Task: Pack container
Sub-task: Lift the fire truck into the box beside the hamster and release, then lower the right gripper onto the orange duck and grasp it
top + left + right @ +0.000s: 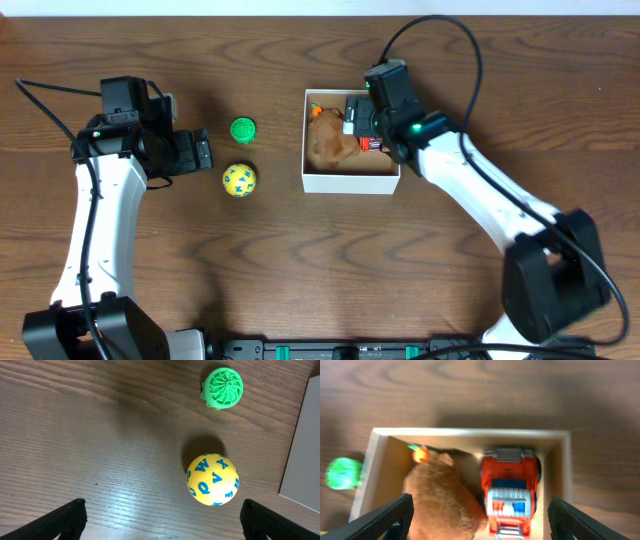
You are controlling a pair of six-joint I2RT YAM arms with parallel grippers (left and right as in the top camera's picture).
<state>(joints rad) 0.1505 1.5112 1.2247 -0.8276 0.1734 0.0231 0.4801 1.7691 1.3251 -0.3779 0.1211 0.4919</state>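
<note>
The container (345,182) is a small white cardboard box with a tan inside, at the table's middle right. In it lie a brown plush toy (330,140), a small orange toy and a red toy truck (510,487). My right gripper (480,520) hangs open just above the box, over the toys (445,500). A yellow ball with blue letters (239,180) and a green ribbed toy (243,129) sit on the table left of the box. My left gripper (160,522) is open and empty, left of the yellow ball (213,479) and the green toy (222,388).
The wooden table (300,270) carries these things. The box's white wall (302,450) shows at the right edge of the left wrist view. A dark bar with connectors (340,350) runs along the front edge.
</note>
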